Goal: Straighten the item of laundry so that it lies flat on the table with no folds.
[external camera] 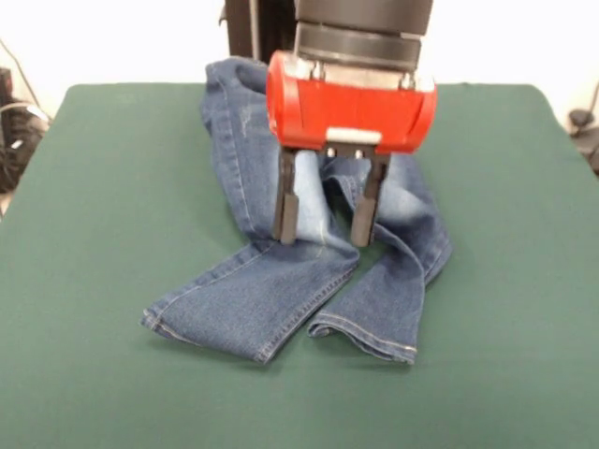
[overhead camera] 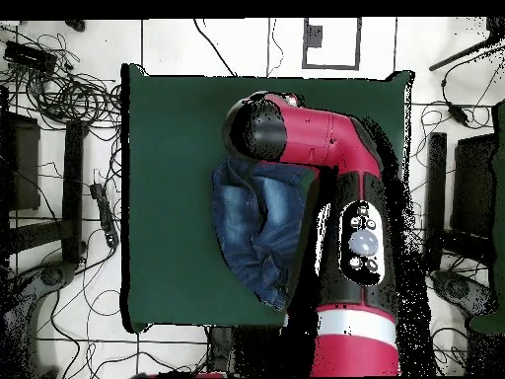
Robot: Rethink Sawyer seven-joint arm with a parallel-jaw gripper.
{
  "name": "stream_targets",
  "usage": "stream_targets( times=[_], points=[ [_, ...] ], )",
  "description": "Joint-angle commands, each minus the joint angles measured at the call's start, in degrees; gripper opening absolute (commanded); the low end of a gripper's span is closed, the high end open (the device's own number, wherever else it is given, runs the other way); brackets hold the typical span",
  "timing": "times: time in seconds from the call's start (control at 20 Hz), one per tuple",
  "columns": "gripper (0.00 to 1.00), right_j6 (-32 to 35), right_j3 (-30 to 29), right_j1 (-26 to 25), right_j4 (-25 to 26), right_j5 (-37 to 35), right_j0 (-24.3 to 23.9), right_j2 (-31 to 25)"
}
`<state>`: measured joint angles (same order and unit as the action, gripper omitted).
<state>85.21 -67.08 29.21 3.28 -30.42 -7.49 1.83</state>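
Observation:
The blue denim jeans (external camera: 281, 290) lie crumpled in the middle of the dark green table (external camera: 94, 187). The waist reaches the far edge by the pedestal, and both legs bend and overlap, with their hems at the near side. My gripper (external camera: 325, 234) is open and empty. Its two black fingers (external camera: 287, 210) point down over the faded thigh part, well above the cloth. In the overhead view the red arm (overhead camera: 325, 148) covers the gripper and part of the jeans (overhead camera: 247, 222) on the table (overhead camera: 168, 148).
Bare green cloth lies to both sides of the jeans and in front of them. In the overhead view cables (overhead camera: 59, 89) and black stands (overhead camera: 74, 188) lie on the floor beside the table. The robot's pedestal (external camera: 253, 28) stands at the far edge.

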Motion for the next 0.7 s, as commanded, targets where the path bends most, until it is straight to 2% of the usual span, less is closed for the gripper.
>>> stream_targets(
  times=[0.05,0.2,0.3,0.6,0.7],
  points=[
    [1.00,11.77,7.57,-6.52,-6.94,-17.91,1.53,-5.99],
    [1.00,15.24,11.38,-9.28,-9.66,-24.12,1.89,-4.68],
    [1.00,13.83,14.17,-10.84,-9.46,-26.87,2.01,-4.26],
    [1.00,17.67,23.66,-15.88,-9.63,-42.18,2.66,-0.93],
    [1.00,17.73,24.18,-15.99,-9.52,-43.89,2.58,-0.57]
  ],
)
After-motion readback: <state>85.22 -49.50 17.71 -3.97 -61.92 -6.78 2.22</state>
